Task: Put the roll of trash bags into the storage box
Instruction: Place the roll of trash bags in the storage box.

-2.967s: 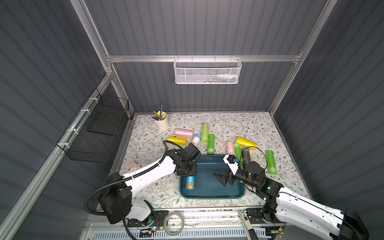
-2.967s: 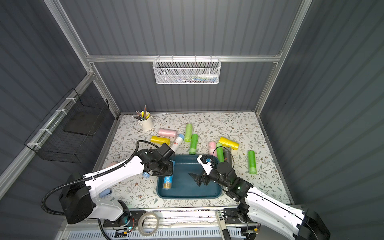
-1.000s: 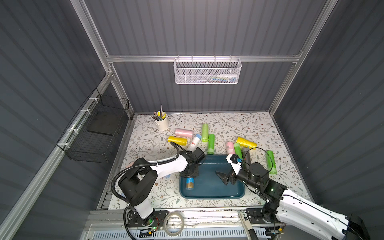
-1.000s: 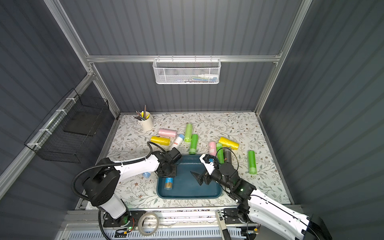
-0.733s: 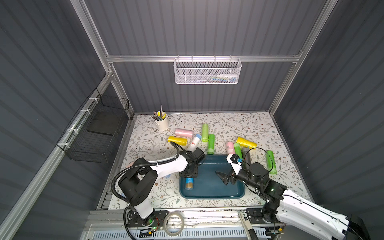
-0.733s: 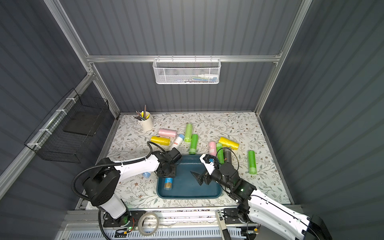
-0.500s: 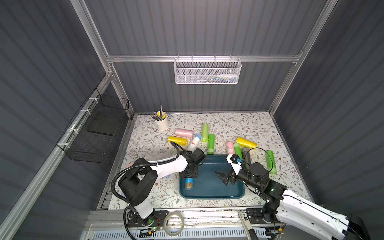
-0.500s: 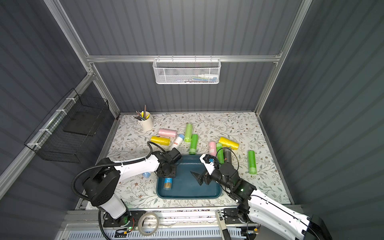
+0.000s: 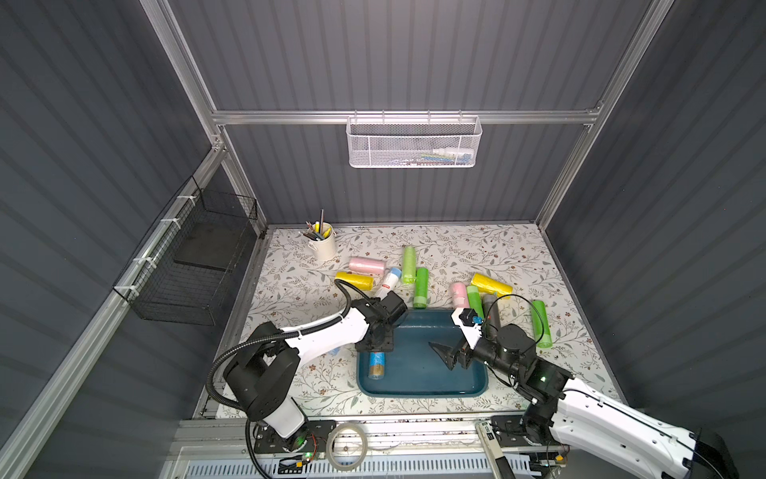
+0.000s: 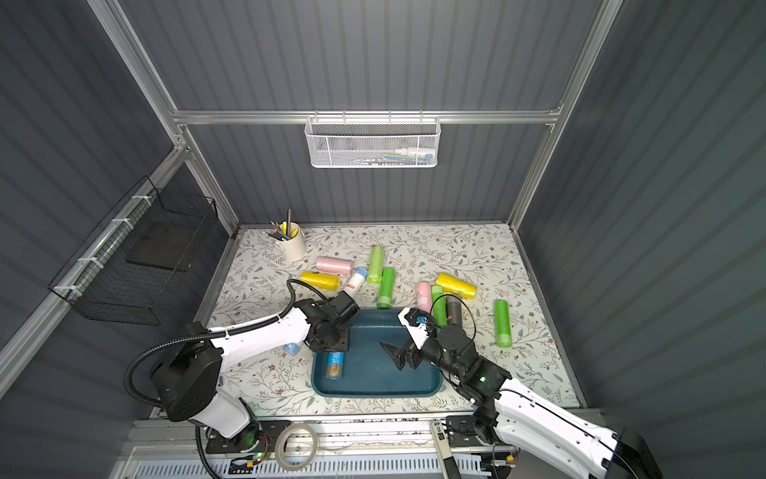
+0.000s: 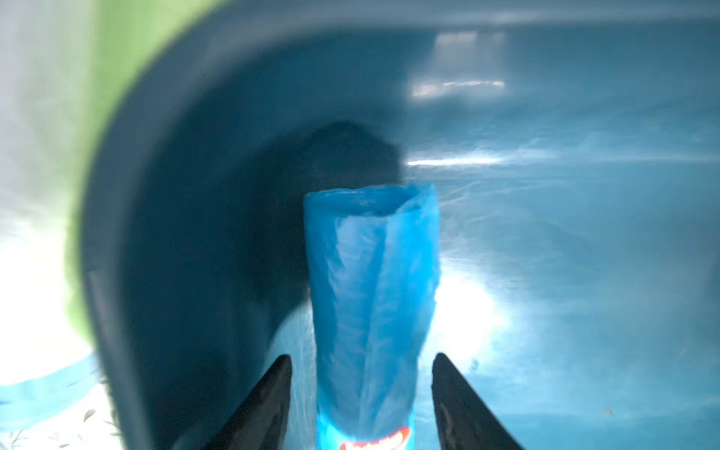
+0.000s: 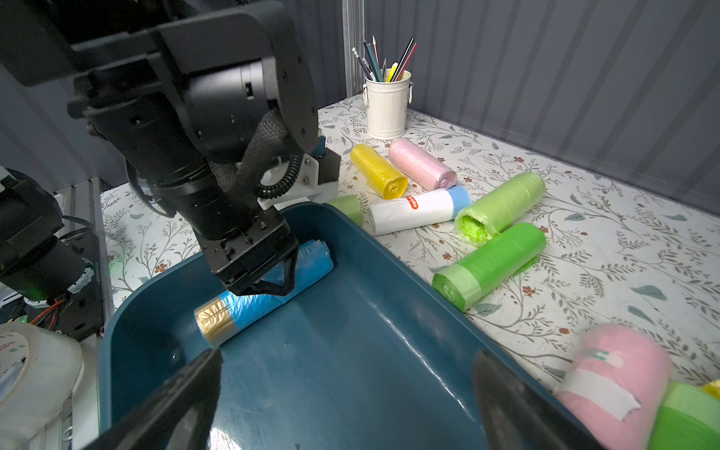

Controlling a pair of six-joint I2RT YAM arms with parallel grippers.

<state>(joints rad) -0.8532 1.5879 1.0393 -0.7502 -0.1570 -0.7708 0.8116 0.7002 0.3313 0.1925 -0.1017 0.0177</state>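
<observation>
The roll of trash bags (image 9: 376, 365) (image 10: 334, 365), blue with a gold end, lies flat on the floor of the dark teal storage box (image 9: 422, 392) (image 10: 373, 392), near its left wall. My left gripper (image 9: 375, 346) (image 11: 362, 356) stands low over the roll's blue end (image 12: 311, 261), open. Its two black fingers (image 11: 269, 401) straddle the roll (image 11: 370, 292) with a gap on each side. My right gripper (image 9: 441, 354) (image 12: 346, 354) hovers open over the box's bare middle (image 12: 350, 389), holding nothing.
Several green, yellow, pink and white rolls (image 9: 420, 288) lie on the floral table behind and right of the box. A pencil cup (image 9: 323, 244) stands at the back left. A white mesh basket (image 9: 414, 143) and a black wire basket (image 9: 195, 257) hang on the walls. A tape ring (image 9: 346, 446) sits at the front.
The left jaws have spread apart and now straddle the blue roll, which stays lying in the box. The right arm has not moved.
</observation>
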